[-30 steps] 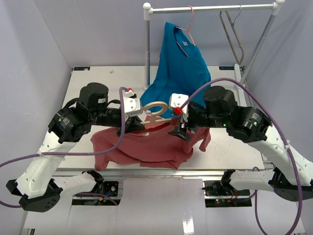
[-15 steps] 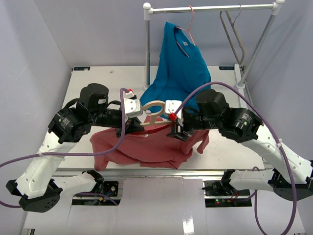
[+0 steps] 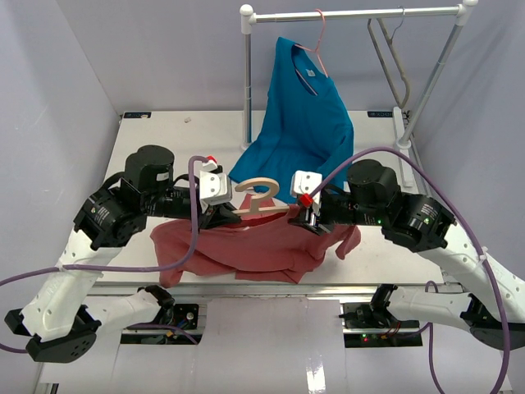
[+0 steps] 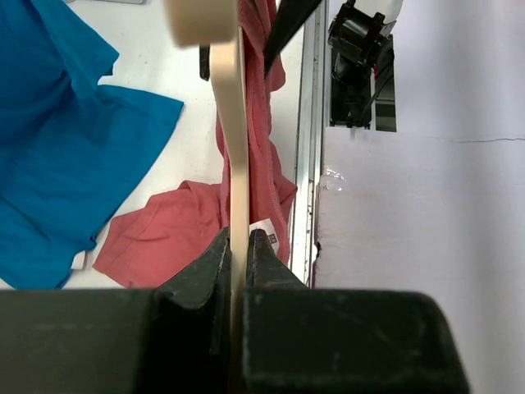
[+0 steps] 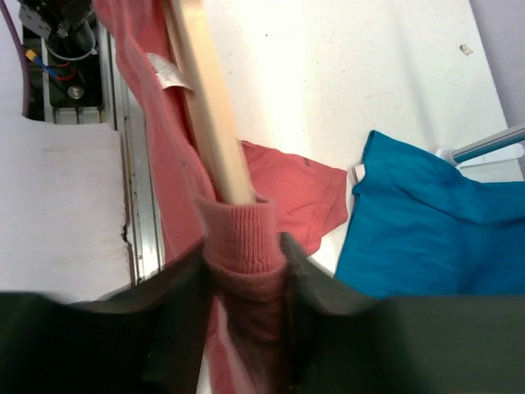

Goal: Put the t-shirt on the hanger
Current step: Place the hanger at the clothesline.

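We are dressing hanger (image 4: 236, 139): left claw (image 4: 239, 242) pinching hanger, right claw (image 5: 243, 251) pinching t-shirt (image 3: 246, 246) neck; next, drawing neck further along hanger

Tabletop (image 3: 156, 135), white, rectangular. On it: red t-shirt (image 3: 246, 250), rumpled, along the near edge, centre; blue shirt (image 3: 299, 123), lower hem apparently resting mid-tabletop; rack post (image 3: 248, 90), toward the far edge; small pale scrap (image 3: 188, 121), far-left corner.

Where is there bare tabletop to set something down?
Back left of the table, between its left edge, the rack post and the blue shirt; a narrower strip right of the blue shirt. Front middle is crowded: red t-shirt, hanger, left end effector and right end effector.
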{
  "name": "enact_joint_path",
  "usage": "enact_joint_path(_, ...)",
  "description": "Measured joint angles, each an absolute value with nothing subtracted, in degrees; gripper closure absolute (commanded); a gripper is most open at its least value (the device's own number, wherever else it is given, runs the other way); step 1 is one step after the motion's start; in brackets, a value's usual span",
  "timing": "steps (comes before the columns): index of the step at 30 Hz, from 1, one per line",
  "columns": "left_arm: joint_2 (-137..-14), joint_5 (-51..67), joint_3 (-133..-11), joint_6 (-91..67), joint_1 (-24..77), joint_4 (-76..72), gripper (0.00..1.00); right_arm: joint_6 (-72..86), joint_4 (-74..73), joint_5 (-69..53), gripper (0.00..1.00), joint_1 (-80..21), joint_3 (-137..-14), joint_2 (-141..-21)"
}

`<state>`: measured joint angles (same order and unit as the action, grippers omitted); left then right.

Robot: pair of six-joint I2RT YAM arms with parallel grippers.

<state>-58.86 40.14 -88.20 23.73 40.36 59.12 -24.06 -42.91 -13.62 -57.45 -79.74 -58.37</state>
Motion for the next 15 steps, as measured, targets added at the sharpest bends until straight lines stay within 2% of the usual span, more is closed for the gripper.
enact_joint_path(1,-58.78,40.25,-88.2,23.8,40.35,59.13,1.0,-23.96,-42.6,-13.67,0.92,-57.42,-79.56,-58.23)
enact_joint_path(5,-58.7,39.86,-88.05,24.24,40.26,59.49,0.98,-23.82,-41.78,-14.42,0.92,-57.63,-77.38,-56.92)
enact_joint_path(7,-58.7,39.29,-87.79,23.8,40.52,59.2,0.85,-23.04,-41.46,-14.03,0.92,-57.69,-76.79,-56.51)
enact_joint_path(9,-58.71,37.75,-87.45,22.91,40.68,58.17,0.78,-21.74,-40.95,-12.94,0.92,-57.73,-76.27,-56.21)
enact_joint_path(10,-58.73,36.76,-87.29,22.36,40.76,57.57,0.67,-20.89,-40.52,-12.2,0.92,-57.73,-75.92,-56.06)
enact_joint_path(11,-58.77,35.84,-87.13,21.83,40.8,57.02,0.62,-19.81,-40.02,-11.31,0.92,-57.76,-75.43,-55.88)
enact_joint_path(15,-60.01,31.78,-87.05,18.07,40.68,51.07,0.48,-13.99,-38.97,-7.69,0.92,-57.87,-70.36,-54.0)
